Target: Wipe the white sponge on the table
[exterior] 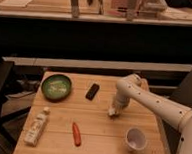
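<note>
Though its long axis unclear, white sponge (111, 113) beneath gripper (116, 108) on table (100, 134).

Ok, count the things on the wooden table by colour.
White: 3, lying bottle, round cup, small soft sponge
Green: 1, round bowl
Black: 1, flat oblong block
Red: 1, slim stick
Total: 6
The gripper is low, at the sponge.

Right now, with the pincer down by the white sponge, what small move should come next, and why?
Probably a short stroke across the table toward the picture's left. The pincer sits low at the white sponge, which rests on the wood, so contact seems made. Bare planks lie that way, and the white cup stands nearer the front, out of that path.
</note>
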`<state>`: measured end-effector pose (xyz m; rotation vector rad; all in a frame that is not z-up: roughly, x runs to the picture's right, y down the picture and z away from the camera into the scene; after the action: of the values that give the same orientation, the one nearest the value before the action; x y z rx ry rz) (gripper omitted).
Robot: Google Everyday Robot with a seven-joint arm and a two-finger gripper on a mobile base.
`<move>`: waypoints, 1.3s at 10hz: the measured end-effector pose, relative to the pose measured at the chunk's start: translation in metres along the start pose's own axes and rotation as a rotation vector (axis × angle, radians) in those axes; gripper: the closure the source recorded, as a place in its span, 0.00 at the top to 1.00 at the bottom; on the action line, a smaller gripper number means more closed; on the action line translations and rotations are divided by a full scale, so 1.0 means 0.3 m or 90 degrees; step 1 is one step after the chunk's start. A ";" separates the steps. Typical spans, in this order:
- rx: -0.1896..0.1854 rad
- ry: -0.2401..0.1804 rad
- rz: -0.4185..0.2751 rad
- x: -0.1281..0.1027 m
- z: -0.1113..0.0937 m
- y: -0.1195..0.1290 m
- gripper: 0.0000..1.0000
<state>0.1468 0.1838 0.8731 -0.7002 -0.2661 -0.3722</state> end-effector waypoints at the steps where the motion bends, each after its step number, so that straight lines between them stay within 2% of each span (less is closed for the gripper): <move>1: 0.000 0.000 0.000 0.000 -0.001 0.000 0.01; 13: -0.006 0.002 -0.024 -0.042 0.005 0.014 0.01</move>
<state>0.1370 0.1908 0.8671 -0.7050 -0.2752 -0.4107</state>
